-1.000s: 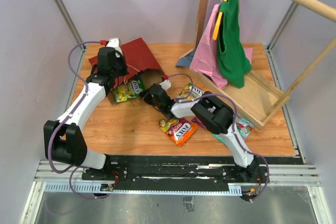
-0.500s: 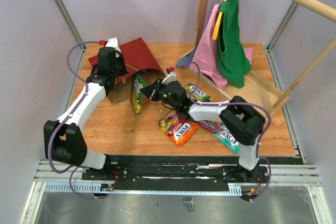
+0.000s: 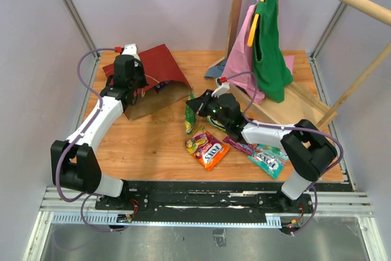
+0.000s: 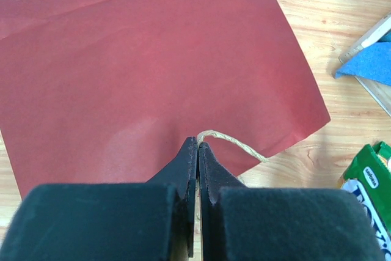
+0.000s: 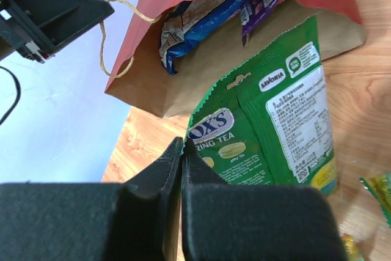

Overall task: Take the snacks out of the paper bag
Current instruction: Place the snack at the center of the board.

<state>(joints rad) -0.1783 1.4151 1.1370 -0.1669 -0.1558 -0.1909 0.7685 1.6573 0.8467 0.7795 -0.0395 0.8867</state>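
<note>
The left gripper [image 4: 197,145] reaches over the far left corner of the table [image 3: 140,145]. Its jaws are pinched tight on the twine handle [image 4: 235,145] of the paper bag [image 3: 160,65]. The bag lies on its side in that corner, dark red side up, with its mouth turned toward the middle of the table and the brown inside showing. From the right wrist, a blue packet [image 5: 197,25] and a purple packet [image 5: 259,5] sit inside the mouth, next to crumpled wrapping I cannot make out.

Just right of the mouth, the right gripper [image 3: 194,106] is closed flat on a green packet [image 5: 275,120], pinching it at the edge nearest its printed brand name. The packet is outside the bag and stands on edge in the overhead view (whether its lower end touches the wood is not clear).

Toward the near edge an orange packet [image 3: 211,151] lies flat below the green one. To its right are a thin purple-pink packet [image 3: 239,145] and then a teal packet [image 3: 269,158], close to the right arm's elbow.

Along the right edge stands a pale wooden frame [image 3: 302,114]. A pink garment [image 3: 239,65] and a green garment [image 3: 269,53] hang from its rail, and a blue cloth [image 3: 215,70] lies by its far foot.
</note>
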